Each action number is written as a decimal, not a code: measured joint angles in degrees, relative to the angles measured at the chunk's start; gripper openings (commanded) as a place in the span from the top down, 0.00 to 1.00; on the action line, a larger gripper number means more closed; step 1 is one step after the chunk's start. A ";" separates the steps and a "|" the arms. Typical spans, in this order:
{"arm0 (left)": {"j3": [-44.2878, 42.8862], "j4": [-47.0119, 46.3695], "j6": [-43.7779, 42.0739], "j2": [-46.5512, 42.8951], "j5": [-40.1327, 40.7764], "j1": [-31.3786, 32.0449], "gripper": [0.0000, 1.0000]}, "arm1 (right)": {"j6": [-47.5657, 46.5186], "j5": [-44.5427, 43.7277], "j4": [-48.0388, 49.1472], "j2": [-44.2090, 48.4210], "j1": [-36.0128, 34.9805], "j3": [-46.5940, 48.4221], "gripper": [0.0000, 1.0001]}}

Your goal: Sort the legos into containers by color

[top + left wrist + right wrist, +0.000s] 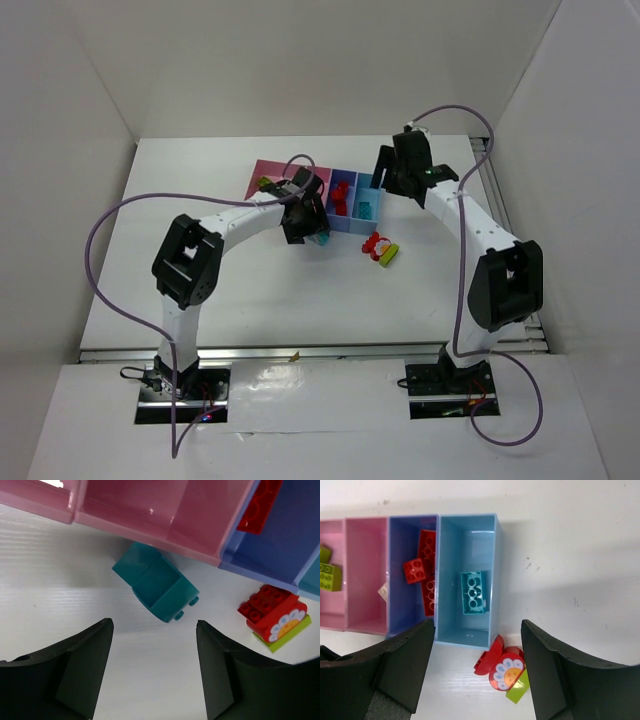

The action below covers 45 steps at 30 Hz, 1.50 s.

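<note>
Beside the pink bin (165, 510), a teal brick (157, 582) lies on the table (60, 570). Over it hangs the left gripper (154, 627), jaws wide, apparently to straddle it for pickup. Above the light blue bin (470, 535), where a cyan brick (472, 592) rests, the right gripper (477, 630) hovers with jaws apart, holding nothing.

1. A white surface (200, 200) lies under both the left jaws and the right jaws, and shows a faint grain in the wrist views.
2. A few dark specks (530, 566) mark it ahead of the right jaws, toward their right side.
3. Plain white walls (330, 60) stand beyond the jaws and to either side of them.
4. A metal rail (320, 352) runs along the surface's edge well behind both; another rail (495, 185) lines the edge just right of the right jaws.
</note>
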State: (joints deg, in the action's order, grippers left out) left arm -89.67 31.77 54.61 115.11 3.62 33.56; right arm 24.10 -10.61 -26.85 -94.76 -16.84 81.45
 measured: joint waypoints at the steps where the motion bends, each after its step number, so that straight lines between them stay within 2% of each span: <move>1: 0.00 0.02 0.28 0.15 0.94 0.02 0.22 | 0.00 -0.13 0.00 0.04 0.00 -0.39 0.23; 8: 2.32 0.07 1.25 0.09 5.75 -0.20 0.24 | -0.24 -0.57 -0.61 0.04 0.46 -1.97 0.23; 15: 11.52 4.15 1.20 -4.76 10.03 -1.22 0.24 | -0.66 -0.57 -0.63 0.04 0.55 -1.97 0.23; 18: 13.11 5.38 0.48 -8.81 11.37 -1.75 0.15 | -0.68 -0.52 -0.63 0.04 0.55 -1.97 0.23; 19: 13.18 5.33 -0.50 -10.14 11.63 -1.92 0.01 | -0.74 -0.52 -0.61 0.04 0.55 -1.97 0.23; 20: 13.18 5.07 -1.14 -11.23 11.78 -1.97 0.01 | -0.81 -0.52 -0.63 0.04 0.55 -1.97 0.23; 24: 10.97 4.55 -3.15 -12.92 11.72 -1.97 0.01 | -0.83 0.00 -0.63 0.04 0.55 -1.97 0.23; 32: 2.14 3.82 0.50 -6.54 11.96 -1.97 0.01 | -1.01 0.61 -0.66 0.02 0.59 -1.97 0.23; 39: -3.69 4.02 4.28 1.11 12.85 -2.45 0.13 | -1.33 0.48 -0.85 0.04 0.59 -2.25 0.23; 45: -1.42 4.11 5.86 1.75 13.94 -2.69 0.18 | -1.51 0.26 -1.33 0.04 0.59 -3.21 0.23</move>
State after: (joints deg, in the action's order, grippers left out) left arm -91.09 35.88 60.47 116.86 17.56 30.87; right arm 22.59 -10.35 -28.18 -94.72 -16.25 78.24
